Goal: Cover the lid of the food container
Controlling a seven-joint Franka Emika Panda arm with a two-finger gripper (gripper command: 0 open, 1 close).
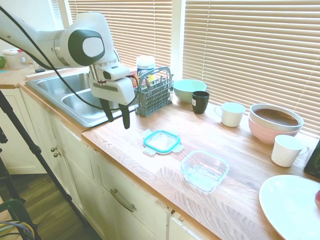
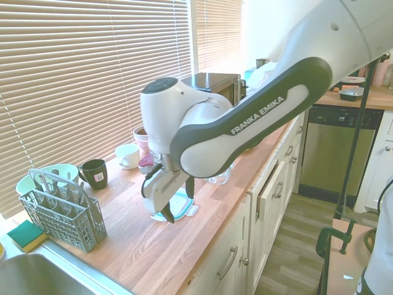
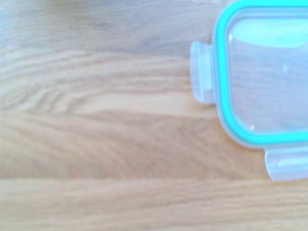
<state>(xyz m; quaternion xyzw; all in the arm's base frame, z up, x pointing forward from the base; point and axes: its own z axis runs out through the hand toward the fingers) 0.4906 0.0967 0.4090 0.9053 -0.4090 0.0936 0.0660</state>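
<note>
The first exterior view shows the whole lid (image 2: 182, 206); the wrist view crops the lid.

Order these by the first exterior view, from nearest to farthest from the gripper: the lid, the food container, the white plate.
1. The lid: flat on the counter, just beside the open gripper, toward the window side.
2. The food container: past the lid, near the counter's front edge.
3. The white plate: farthest, at the counter's far end from the sink.
</note>
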